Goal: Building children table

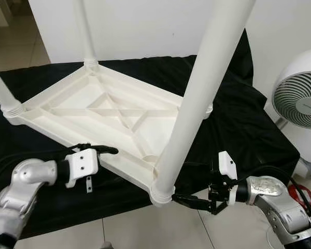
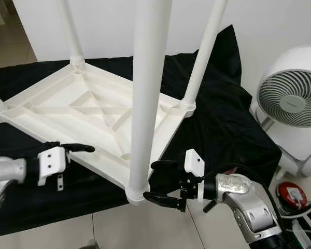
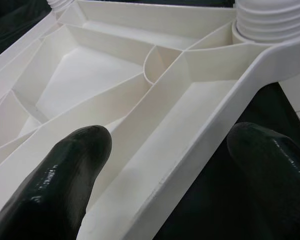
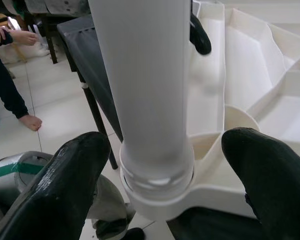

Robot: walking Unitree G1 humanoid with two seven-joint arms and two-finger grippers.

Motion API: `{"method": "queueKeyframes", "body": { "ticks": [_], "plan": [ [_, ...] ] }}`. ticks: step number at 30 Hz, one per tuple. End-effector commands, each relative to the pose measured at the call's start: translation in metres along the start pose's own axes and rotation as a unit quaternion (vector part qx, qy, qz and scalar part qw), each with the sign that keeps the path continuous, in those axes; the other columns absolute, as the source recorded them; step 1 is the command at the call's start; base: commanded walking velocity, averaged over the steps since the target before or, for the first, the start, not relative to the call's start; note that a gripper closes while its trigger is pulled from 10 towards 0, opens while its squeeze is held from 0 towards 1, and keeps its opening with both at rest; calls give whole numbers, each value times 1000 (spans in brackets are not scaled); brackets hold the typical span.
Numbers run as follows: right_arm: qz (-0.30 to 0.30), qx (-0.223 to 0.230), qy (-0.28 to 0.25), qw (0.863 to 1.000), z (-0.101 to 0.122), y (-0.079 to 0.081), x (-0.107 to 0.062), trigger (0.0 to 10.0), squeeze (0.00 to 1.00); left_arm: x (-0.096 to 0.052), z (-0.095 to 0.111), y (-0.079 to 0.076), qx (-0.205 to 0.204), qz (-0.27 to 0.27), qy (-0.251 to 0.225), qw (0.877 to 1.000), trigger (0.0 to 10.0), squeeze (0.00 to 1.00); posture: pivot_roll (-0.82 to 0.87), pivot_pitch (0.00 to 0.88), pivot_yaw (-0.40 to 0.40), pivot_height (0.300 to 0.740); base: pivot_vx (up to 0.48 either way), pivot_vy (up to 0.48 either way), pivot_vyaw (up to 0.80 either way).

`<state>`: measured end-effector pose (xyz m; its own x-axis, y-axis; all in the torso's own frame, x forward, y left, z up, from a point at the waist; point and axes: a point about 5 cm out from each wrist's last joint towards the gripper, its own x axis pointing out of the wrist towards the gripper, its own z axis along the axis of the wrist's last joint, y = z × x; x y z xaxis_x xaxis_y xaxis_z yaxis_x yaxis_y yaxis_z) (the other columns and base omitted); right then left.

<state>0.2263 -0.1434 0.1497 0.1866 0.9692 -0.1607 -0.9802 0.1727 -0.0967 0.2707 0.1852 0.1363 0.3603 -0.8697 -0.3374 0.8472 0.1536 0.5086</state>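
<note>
No writing can be read anywhere. The white table [image 1: 109, 111] lies upside down on a table covered in black cloth [image 1: 238, 119], its legs pointing up. The left gripper [image 3: 165, 175] is spread, one finger inside the table's rim and one outside. The right gripper [image 4: 160, 170] is spread wide around the base of the nearest leg [image 1: 197, 98], not touching. A fan [image 1: 300, 98] stands to the right.
</note>
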Motion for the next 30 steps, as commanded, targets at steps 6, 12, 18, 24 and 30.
{"method": "queueKeyframes", "body": {
  "ticks": [6,12,18,24,30],
  "plan": [
    [-19,9,-28,999,6,1,20,10000,0,17,-9,-1,24,-21,11,999,10000,0,25,0,-28,740,0,0,0],
    [-45,28,-51,997,7,3,32,10000,0,25,-15,-4,35,-36,21,999,10000,0,24,3,-31,740,0,0,0],
    [-124,68,-91,986,3,0,42,10000,0,37,-21,-13,36,-63,26,997,10000,0,29,2,-34,740,0,0,0],
    [-218,99,-119,964,-4,-15,39,10000,0,46,-27,-21,29,-76,17,997,10000,0,24,3,-26,740,0,0,0],
    [-260,93,-131,952,-1,-25,31,10000,0,54,-20,-23,32,-79,-10,996,10000,0,24,3,-25,740,0,0,0]
  ]
}}
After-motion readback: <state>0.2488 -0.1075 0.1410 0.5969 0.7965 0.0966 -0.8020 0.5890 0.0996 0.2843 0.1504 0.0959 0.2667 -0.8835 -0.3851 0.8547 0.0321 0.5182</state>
